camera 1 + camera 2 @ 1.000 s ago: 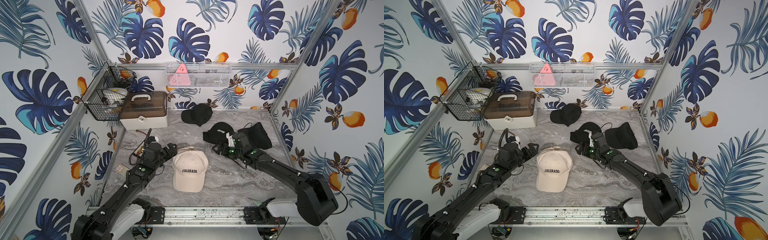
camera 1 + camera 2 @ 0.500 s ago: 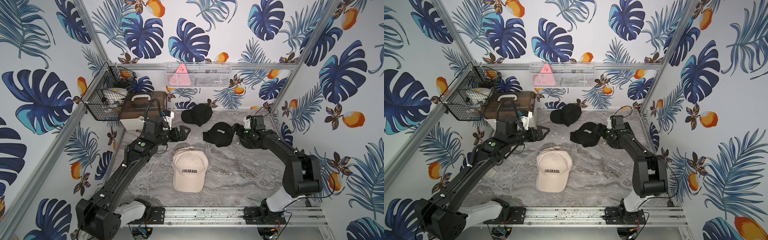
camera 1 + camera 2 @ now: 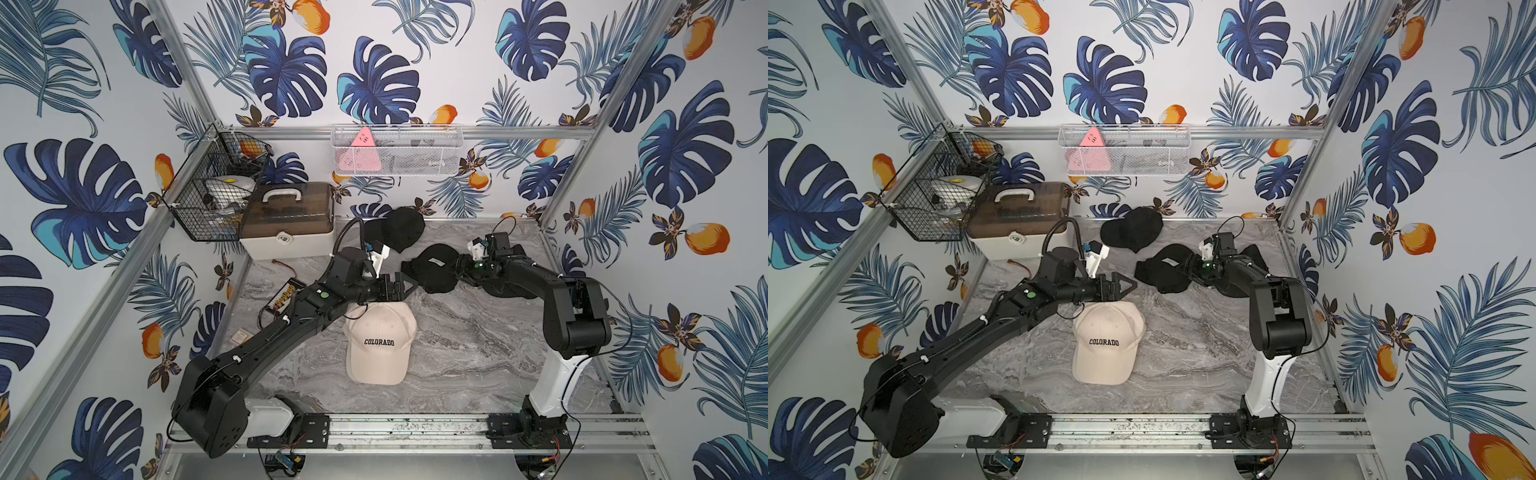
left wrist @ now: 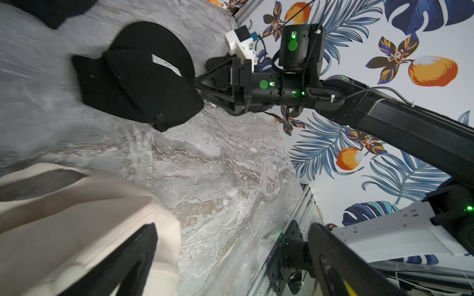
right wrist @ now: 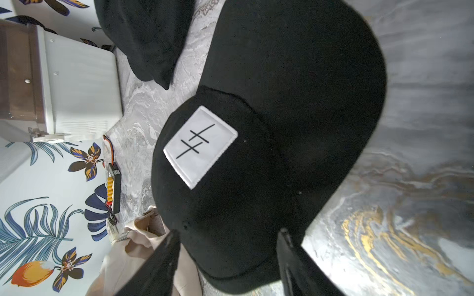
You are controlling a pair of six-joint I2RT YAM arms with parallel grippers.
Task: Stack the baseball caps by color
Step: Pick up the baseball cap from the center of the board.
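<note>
black, probably floppy, the patched cap (image 3: 430, 274) is lying one o'clock of the cream cap (image 3: 380, 345) in a top view. left wrist: left fingers (image 4: 133, 256) are gaping wide. right wrist: right fingers (image 5: 159, 269) are straddling its rear crown, grip unclear.

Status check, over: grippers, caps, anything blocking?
Left gripper open, over cream cap rear. Right gripper straddling patch cap edge, grip unconfirmed. Second black cap nearby, apart.

White walls (image 3: 457, 62) show blue leaves and orange fruit. The tabletop (image 3: 478, 353) looks like grey stone. A black basket (image 3: 199, 208) and a white basket (image 3: 415, 158) hang up.
</note>
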